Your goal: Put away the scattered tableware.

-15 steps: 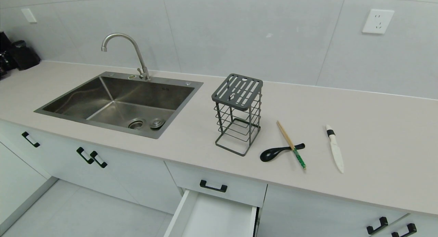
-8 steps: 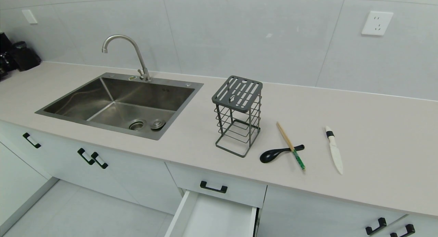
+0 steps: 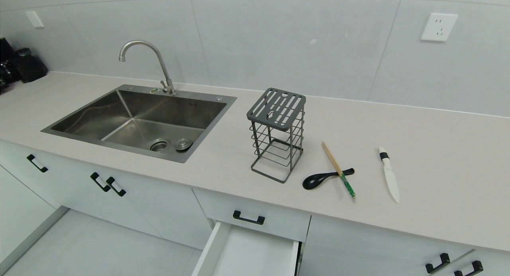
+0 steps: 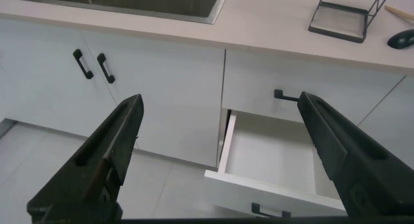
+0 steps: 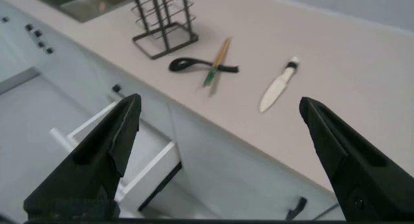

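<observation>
One wire rack (image 3: 277, 104); spoon (image 3: 313, 182), chopsticks (image 3: 333, 159), knife (image 3: 389, 175) beside it on counter (image 3: 438, 168)

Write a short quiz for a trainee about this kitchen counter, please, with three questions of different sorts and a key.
1. True or false: the chopsticks lie across the handle of the black spoon.
2. Which item lies farthest from the rack? A: the black spoon. B: the chopsticks. C: the knife.
3. Fill in the gap: the lower drawer, under the counter and below the rack, stands ____.

Key: 1 true; 2 C; 3 open.
</observation>
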Controlling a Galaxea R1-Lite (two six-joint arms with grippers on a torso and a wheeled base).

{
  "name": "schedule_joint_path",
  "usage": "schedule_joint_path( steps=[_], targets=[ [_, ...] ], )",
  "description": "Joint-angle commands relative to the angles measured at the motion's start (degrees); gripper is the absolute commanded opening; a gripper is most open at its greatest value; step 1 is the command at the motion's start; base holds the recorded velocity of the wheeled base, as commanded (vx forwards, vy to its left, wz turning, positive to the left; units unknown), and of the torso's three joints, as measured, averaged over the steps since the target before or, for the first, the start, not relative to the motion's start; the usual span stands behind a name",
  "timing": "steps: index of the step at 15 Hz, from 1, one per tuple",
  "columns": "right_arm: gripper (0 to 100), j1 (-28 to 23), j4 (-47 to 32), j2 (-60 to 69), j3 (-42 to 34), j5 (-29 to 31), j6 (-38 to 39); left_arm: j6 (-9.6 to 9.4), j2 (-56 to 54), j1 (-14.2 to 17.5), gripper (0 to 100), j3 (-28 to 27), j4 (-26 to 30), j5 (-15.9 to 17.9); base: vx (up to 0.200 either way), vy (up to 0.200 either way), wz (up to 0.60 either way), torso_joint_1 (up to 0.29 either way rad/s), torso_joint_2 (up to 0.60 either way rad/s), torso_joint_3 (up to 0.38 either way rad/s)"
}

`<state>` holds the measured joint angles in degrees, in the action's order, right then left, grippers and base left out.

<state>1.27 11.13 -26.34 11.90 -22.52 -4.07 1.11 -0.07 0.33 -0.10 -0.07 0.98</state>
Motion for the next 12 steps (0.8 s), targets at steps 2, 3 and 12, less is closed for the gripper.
schedule_joint_path(
  steps=[2, 3, 12],
  targets=[
    [100, 4.3, 0.0, -15.4, 5.9, -1.7, -0.1, 0.03, 0.1, 0.0, 100, 0.0, 0.0, 0.0, 0.000, 0.000, 0.00, 0.000, 0.00, 0.000],
    [100, 4.9, 0.0, -17.8, 7.9, -1.7, -0.2, 0.03, 0.1, 0.0, 100, 0.0, 0.0, 0.0, 0.000, 0.000, 0.00, 0.000, 0.00, 0.000],
    [100, 18.0, -0.1, -48.4, 29.3, 6.4, -4.2, 0.03, 0.1, 0.0, 100, 0.0, 0.0, 0.0, 0.000, 0.000, 0.00, 0.000, 0.00, 0.000]
  ],
)
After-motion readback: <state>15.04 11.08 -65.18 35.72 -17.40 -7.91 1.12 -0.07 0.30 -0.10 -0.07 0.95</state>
